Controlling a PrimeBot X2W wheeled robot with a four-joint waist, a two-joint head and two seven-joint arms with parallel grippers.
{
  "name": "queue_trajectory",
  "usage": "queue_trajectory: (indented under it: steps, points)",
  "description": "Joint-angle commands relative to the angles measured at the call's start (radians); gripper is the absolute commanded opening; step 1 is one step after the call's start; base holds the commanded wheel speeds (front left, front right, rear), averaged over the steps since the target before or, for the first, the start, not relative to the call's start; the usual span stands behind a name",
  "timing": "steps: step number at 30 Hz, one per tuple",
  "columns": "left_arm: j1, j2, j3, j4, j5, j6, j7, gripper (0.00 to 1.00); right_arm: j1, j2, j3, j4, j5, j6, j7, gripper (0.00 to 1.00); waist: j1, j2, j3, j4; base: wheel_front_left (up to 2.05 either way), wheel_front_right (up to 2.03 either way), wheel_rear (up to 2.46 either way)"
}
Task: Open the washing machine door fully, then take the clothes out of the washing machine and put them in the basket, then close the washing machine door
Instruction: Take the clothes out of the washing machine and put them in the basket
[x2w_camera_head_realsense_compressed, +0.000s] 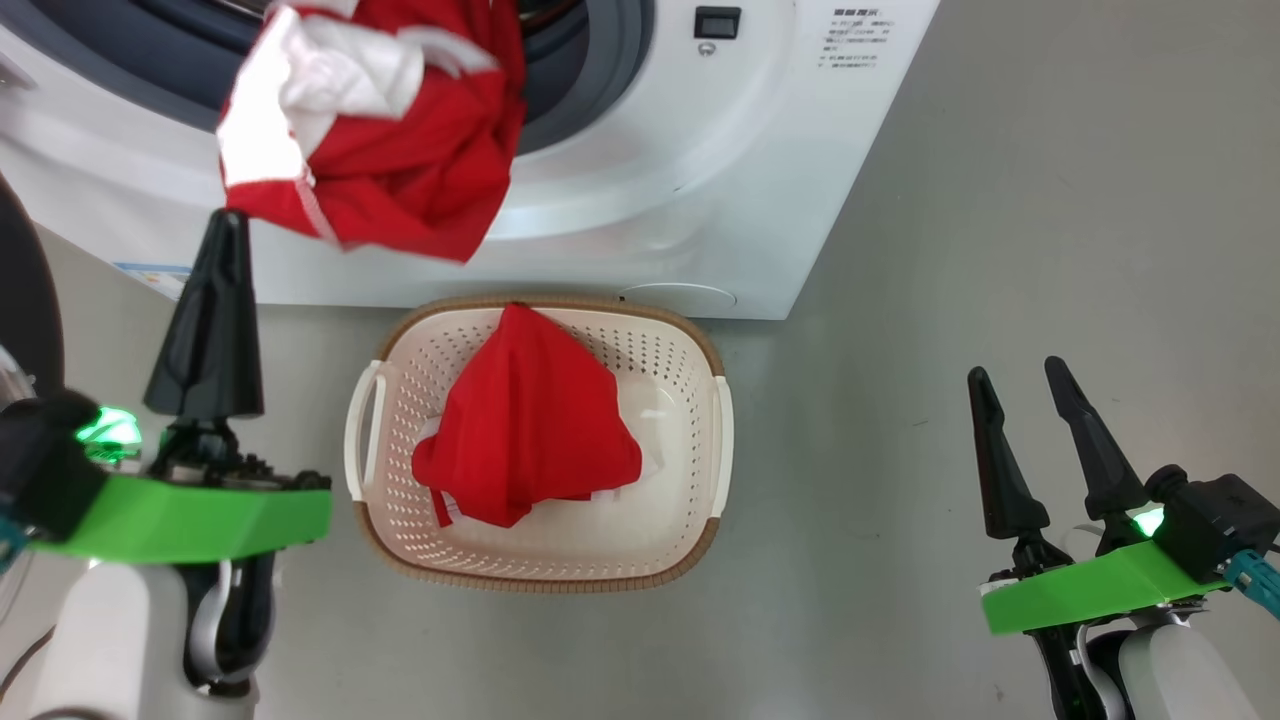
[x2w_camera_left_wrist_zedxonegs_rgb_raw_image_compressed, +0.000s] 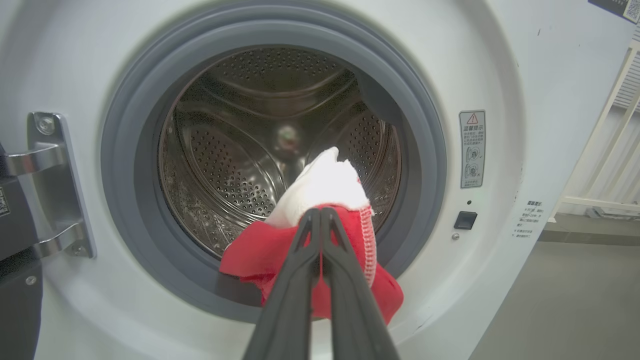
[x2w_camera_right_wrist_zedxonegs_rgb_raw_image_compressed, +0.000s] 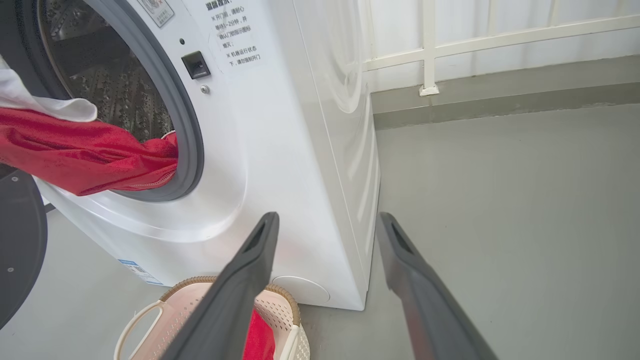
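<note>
open room: bare grey floor (x2w_camera_head_realsense_compressed: 1000, 250) runs wide to the right of the big white front-loading washing machine (x2w_camera_head_realsense_compressed: 640, 200), back to a white railing (x2w_camera_right_wrist_zedxonegs_rgb_raw_image_compressed: 430, 50) by the wall
edges: the round glossy black washing machine door (x2w_camera_right_wrist_zedxonegs_rgb_raw_image_compressed: 20, 240) stands swung out at the left, close to the left arm; the small cream perforated plastic basket with a brown woven-look rim (x2w_camera_head_realsense_compressed: 560, 578) sits on the floor just before the machine's base, between the two arms
drum: perforated steel drum (x2w_camera_left_wrist_zedxonegs_rgb_raw_image_compressed: 240, 150) lies open inside the grey rubber ring (x2w_camera_left_wrist_zedxonegs_rgb_raw_image_compressed: 127, 200)
basket contents: a bright red garment (x2w_camera_head_realsense_compressed: 530, 420) heaped in the middle, white fabric showing under it, its peak toward the machine
held cloth: a bright red and white garment with white stitched trim (x2w_camera_head_realsense_compressed: 400, 150) hangs bunched before the drum mouth; its long axis runs from the ring's lower lip out to the left gripper
left gripper (x2w_camera_left_wrist_zedxonegs_rgb_raw_image_compressed: 320, 215): fingers pressed together, pinching the red and white garment at its red-white seam
right gripper (x2w_camera_head_realsense_compressed: 1015, 370): fingers spread apart, holding nothing, over the floor to the basket's right, well apart from it
</note>
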Motion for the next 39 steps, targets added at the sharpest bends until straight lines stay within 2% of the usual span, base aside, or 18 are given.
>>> queue_trajectory:
  steps: [1,9,14,25,39]
  points:
    - [0.017,0.023,0.045,-0.051,0.007,-0.005,-0.004,0.0,0.015,-0.003,0.019,-0.021,-0.012,0.005,-0.006,1.0,0.0,0.0,-0.003,0.003,0.0,0.0,0.0]
    - [0.063,0.002,0.084,-0.169,-0.003,-0.005,-0.004,0.0,0.012,-0.003,0.018,-0.021,-0.008,0.005,-0.006,1.0,0.0,0.0,-0.002,0.002,0.0,0.0,0.0]
    - [0.087,-0.006,0.072,-0.155,-0.002,-0.005,-0.004,0.0,0.01,-0.003,0.022,-0.023,-0.004,0.005,-0.006,1.0,0.0,0.0,0.006,-0.003,0.0,0.0,0.0]
    - [0.094,-0.007,-0.001,0.053,-0.008,-0.005,-0.004,0.0,-0.013,-0.003,0.044,-0.029,0.007,0.005,-0.006,1.0,0.0,0.0,0.065,-0.028,0.0,0.0,0.0]
    - [-0.016,0.036,-0.126,0.369,-0.044,-0.005,-0.004,0.0,-0.051,-0.003,0.062,-0.048,0.021,0.005,-0.006,1.0,0.0,0.0,0.191,-0.063,0.0,0.0,0.0]
